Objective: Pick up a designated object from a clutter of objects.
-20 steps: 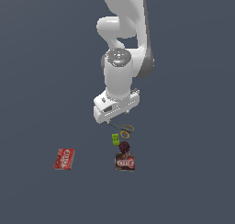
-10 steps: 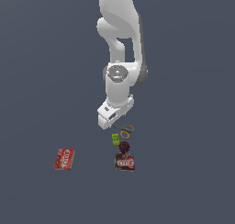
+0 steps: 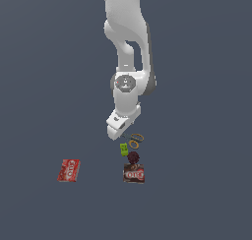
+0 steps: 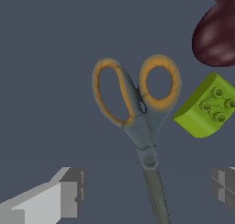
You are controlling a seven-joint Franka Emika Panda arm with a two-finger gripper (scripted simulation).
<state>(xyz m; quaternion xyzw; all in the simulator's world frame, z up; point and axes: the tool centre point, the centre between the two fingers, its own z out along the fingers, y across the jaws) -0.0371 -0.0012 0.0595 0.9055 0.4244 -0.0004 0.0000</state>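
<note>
The scissors (image 4: 140, 122) lie flat on the grey floor, with grey-green blades and two orange ring handles (image 3: 136, 139). In the wrist view their blades run down between my two fingertips (image 4: 69, 191), which stand wide apart on either side. My gripper (image 4: 147, 191) is open and holds nothing. From the exterior view the hand (image 3: 118, 126) hangs low, just above the blade end of the scissors, with the fingertips hidden behind it. The blades themselves are partly hidden in that view.
A lime-green block (image 4: 207, 106) (image 3: 124, 148) lies close beside the scissors' handles. A dark maroon ball (image 4: 215, 32) (image 3: 133, 158) sits just past it, against a brown-red box (image 3: 134, 174). A flat red box (image 3: 69, 170) lies apart on the exterior view's left.
The arm has lowered its hand steadily toward the scissors over the last second. The objects on the floor have not moved.
</note>
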